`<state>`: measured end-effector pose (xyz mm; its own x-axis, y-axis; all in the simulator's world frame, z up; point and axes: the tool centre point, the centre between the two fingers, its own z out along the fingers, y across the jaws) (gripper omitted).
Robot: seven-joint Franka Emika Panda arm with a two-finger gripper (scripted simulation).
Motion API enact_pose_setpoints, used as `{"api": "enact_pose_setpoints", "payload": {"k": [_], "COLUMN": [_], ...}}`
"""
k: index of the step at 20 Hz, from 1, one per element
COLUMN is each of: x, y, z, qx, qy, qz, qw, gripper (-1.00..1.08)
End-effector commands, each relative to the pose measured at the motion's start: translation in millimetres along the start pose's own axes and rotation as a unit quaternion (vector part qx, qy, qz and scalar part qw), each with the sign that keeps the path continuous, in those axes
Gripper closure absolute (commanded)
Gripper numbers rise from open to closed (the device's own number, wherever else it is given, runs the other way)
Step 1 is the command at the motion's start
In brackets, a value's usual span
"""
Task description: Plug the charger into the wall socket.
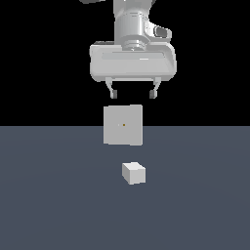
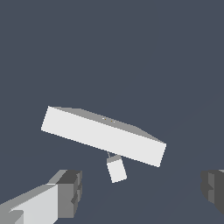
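Observation:
The charger [image 1: 134,173] is a small white cube resting on the dark grey floor, a short way in front of the wall socket [image 1: 123,125]. That socket is an upright pale-grey square slab with a tiny orange dot at its centre. My gripper [image 1: 133,93] hangs in the air above the socket, fingers wide apart and holding nothing. In the wrist view the socket [image 2: 103,136] shows from above as a long slab, the charger [image 2: 116,169] lies just beside it, and only the charger sits between my dark fingertips [image 2: 72,192].
The dark grey floor [image 1: 53,195] stretches around both objects, with a black background behind it. Nothing else stands in view.

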<state>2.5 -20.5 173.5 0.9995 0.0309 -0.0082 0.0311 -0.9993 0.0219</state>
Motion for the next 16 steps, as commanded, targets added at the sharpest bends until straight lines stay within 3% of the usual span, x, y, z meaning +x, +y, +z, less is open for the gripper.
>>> {"api": "enact_pose_setpoints", "payload": {"k": [1,9,16], "x": [0.0,-4.3,-14.8], "y": [0.0,-0.8,-2.5], "z": [0.0,4.4,15.9], "qx": [0.0,0.002,0.005], "qy": [0.0,0.009,0.031], "qz": [0.0,-0.007,-0.024], "qw": [1.0,0.9999,0.9992], "gripper": [-0.92,-0.92,-0.92]}}
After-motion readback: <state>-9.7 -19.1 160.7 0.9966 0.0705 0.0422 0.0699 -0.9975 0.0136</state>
